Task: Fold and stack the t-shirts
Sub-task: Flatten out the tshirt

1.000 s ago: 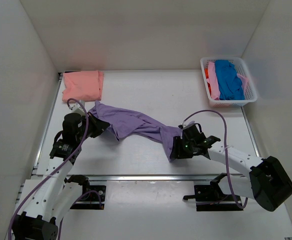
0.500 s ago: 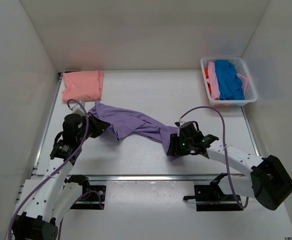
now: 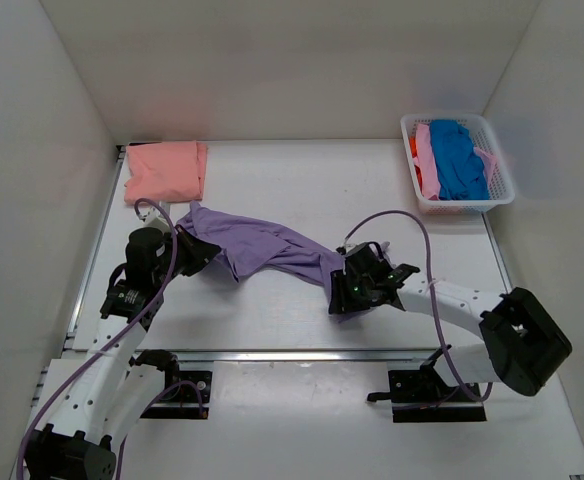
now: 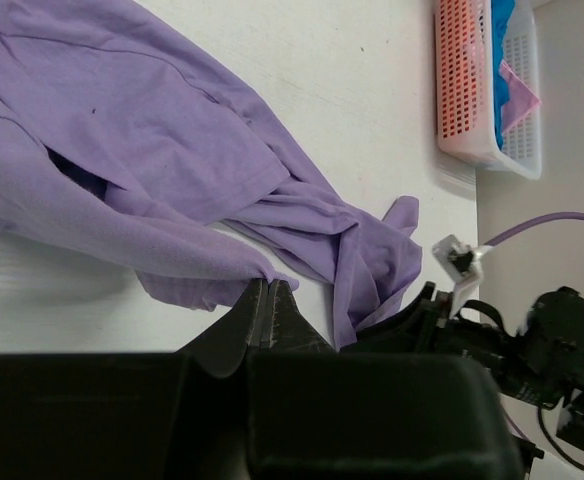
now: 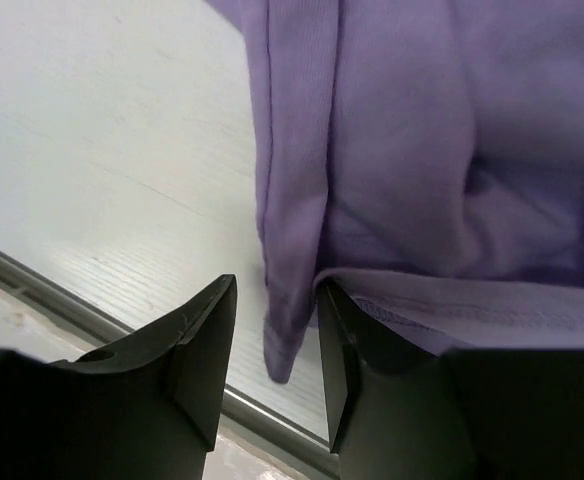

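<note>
One of two robot arms holds a lavender t-shirt (image 3: 272, 248) stretched in a rumpled band across a white table (image 3: 372, 190).
Only the overhead view shows a folded salmon t-shirt (image 3: 165, 170) at the far left corner; a basket (image 3: 504, 196) of blue and pink shirts sits far right. The left wrist view shows the left gripper (image 4: 269, 288) clenched tight on a fold of the lavender shirt. The right wrist view shows the right gripper (image 5: 275, 290) partly open, with a hanging hem between its fingers that touches only one of them.

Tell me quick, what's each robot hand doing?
Left hand: closed, pinching the purple t-shirt.
Right hand: open around a fold of that shirt, not gripping it.
</note>
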You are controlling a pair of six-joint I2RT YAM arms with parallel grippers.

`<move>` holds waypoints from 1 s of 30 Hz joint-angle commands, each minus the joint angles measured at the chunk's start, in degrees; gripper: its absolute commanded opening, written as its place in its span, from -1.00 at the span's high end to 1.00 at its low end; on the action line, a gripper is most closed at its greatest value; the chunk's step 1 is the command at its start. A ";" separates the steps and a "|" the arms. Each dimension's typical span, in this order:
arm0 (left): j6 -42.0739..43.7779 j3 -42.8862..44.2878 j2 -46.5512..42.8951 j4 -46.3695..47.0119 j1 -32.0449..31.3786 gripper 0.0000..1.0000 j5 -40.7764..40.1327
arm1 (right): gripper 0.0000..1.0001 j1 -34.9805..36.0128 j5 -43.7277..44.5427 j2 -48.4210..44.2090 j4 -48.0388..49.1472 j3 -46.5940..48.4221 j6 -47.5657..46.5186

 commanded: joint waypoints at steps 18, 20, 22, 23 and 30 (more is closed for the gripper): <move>0.13 0.07 -0.14 1.28 0.12 1.00 1.09 | 0.46 -3.03 2.12 -13.76 -14.26 7.21 -6.08; -0.48 -0.01 -0.23 1.81 -0.31 1.00 0.92 | 0.42 -2.95 0.18 -14.29 -11.63 7.29 -6.43; -0.57 0.34 -0.23 1.63 -0.40 1.00 1.09 | 0.41 -1.81 -0.44 -12.55 -9.95 7.73 -6.51; -0.48 0.16 0.12 1.80 -0.49 1.00 1.18 | 0.41 -1.19 -0.87 -10.97 -9.08 8.08 -6.17; 0.22 0.95 -0.14 1.02 0.04 1.00 1.00 | 0.37 2.76 -1.58 -2.43 -4.50 7.03 -5.29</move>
